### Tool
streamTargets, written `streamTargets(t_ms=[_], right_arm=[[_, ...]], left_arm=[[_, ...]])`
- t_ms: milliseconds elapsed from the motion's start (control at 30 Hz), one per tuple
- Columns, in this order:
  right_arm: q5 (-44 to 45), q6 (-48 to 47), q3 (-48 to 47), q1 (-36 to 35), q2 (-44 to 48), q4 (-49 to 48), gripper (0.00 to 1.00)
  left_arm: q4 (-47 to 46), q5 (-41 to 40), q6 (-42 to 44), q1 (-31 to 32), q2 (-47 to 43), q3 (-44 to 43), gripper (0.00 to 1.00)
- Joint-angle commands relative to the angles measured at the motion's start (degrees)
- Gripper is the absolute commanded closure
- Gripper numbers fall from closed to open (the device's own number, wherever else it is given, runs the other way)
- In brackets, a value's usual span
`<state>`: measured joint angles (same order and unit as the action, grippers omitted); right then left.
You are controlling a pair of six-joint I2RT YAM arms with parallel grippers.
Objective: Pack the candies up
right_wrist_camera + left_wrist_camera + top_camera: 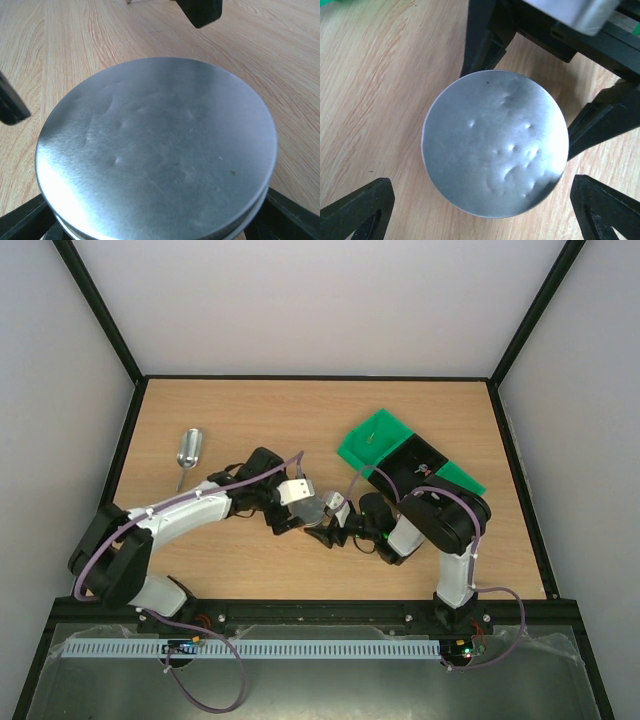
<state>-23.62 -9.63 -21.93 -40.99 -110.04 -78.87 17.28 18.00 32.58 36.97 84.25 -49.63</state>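
Observation:
A round metal tin (312, 508) with a dented lid (495, 145) sits at the table's middle, between both arms. My right gripper (155, 212) is shut on the tin (155, 145), one black finger against each side. In the left wrist view these same right fingers (482, 45) touch the tin's rim. My left gripper (481, 187) is open just over the lid, its fingertips (362, 207) well clear of the rim. A few tiny coloured specks, probably the candies (425, 470), lie in a black bin (405, 462). The tin's inside is hidden.
A green bin (375, 438) lies open at the back right, joined to the black one. A metal scoop (187, 450) lies at the back left. The arms crowd the table's middle. Black frame rails border the table (300, 420).

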Motion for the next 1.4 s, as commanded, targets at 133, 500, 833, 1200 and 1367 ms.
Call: streamTargets(t_ms=[133, 500, 833, 1200, 1367], right_arm=[[0.0, -0.9, 0.1, -1.0, -1.1, -1.6, 0.35], [-1.1, -3.2, 0.7, -1.5, -0.5, -0.4, 0.41], [-2.0, -4.5, 0.9, -1.7, -0.4, 0.1, 0.49], [0.6, -1.8, -0.1, -1.7, -0.6, 1.5, 0.51], [2.4, -1.0, -0.2, -2.0, -0.2, 2.0, 0.51]], left_arm=[[-1.3, 1.9, -1.3, 1.0, 0.2, 2.1, 0.00], [-2.7, -1.9, 0.5, 0.6, 3.7, 1.0, 0.01], [0.3, 3.0, 6.3, -8.4, 3.9, -0.6, 0.01], [-0.3, 11.0, 7.7, -3.9, -3.5, 2.1, 0.06], [-3.8, 4.7, -3.4, -0.7, 0.5, -0.5, 0.01]])
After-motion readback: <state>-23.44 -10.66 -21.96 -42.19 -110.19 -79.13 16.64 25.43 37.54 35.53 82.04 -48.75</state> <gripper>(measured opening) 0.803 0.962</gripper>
